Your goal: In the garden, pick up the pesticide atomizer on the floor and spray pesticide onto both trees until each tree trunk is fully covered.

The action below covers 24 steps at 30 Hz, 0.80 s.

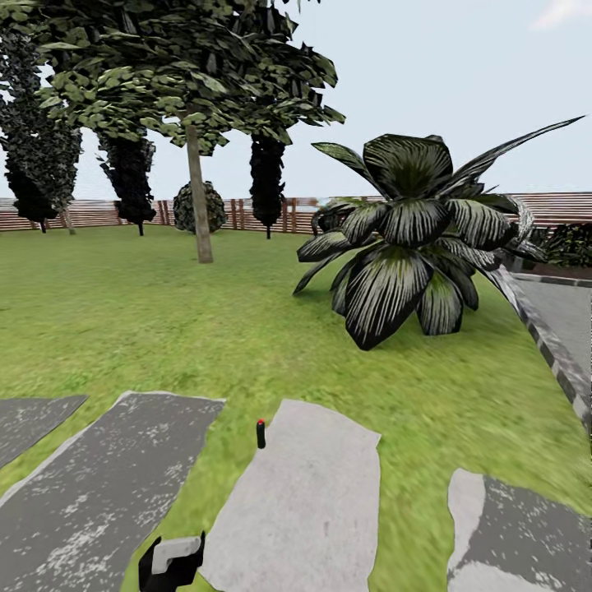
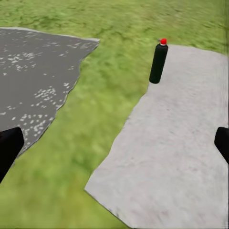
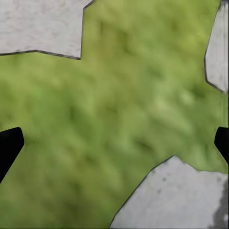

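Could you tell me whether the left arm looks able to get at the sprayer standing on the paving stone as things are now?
Probably not yet. The sprayer stands upright at the edge of the paving stone, ahead of the open left tool, with nothing between them; it still looks some way off.

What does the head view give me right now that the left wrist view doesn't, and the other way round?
Head view only: the tall grey-brown tree trunk under its leafy crown, the broad-leaved palm-like plant, the brown slatted wooden fence and sky.

Left wrist view only: the left gripper seen open, its dark fingertips at both edges of the picture, with the sprayer standing upright ahead of them.

Both: the small dark pesticide atomizer with a red top, at the edge of the light grey paving slab, and grass.
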Motion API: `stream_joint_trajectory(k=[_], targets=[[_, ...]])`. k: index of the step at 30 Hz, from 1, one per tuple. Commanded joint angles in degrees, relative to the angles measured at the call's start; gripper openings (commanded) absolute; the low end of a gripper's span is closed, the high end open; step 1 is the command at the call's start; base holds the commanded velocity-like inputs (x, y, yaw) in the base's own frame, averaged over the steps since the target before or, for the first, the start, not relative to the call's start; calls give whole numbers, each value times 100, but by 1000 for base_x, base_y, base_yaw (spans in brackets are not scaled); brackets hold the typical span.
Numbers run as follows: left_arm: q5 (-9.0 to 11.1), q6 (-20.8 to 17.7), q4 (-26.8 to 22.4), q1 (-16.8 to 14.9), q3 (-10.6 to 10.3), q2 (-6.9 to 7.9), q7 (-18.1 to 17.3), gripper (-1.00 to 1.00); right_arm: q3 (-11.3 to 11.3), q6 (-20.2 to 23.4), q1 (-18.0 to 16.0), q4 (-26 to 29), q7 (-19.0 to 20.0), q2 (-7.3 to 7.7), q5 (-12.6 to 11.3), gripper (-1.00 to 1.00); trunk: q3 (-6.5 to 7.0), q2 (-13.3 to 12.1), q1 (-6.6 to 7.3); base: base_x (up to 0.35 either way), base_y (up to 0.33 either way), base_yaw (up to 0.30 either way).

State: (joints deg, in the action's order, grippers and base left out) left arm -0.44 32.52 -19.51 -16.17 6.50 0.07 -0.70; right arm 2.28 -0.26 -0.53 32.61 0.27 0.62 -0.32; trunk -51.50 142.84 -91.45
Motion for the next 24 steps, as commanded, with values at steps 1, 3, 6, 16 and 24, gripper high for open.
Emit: stream_joint_trajectory(k=[1, 3, 6, 16, 24], targets=[[0, 0, 0, 0, 0, -3, 0, 100, 0, 0, 0, 0, 0, 0, -1, 100, 0, 0, 0, 87, -331, 0], [0, 0, 0, 0, 1, -3, 0, 100, 0, 0, 0, 0, 0, 1, -3, 100, 0, 0, 0, 87, -331, 0], [1, 0, 0, 0, 0, -2, 0, 100, 0, 0, 0, 0, 0, 0, -3, 100, 0, 0, 0, 87, -331, 49], [6, 6, 0, 0, 1, 0, 0, 100, 0, 0, 0, 0, 0, 2, -3, 100, 0, 0, 0, 81, -331, 254], [9, 9, 0, 0, 6, 1, 0, 100, 0, 0, 0, 0, 0, 0, -3, 100, 0, 0, 0, 10, -331, 284]])
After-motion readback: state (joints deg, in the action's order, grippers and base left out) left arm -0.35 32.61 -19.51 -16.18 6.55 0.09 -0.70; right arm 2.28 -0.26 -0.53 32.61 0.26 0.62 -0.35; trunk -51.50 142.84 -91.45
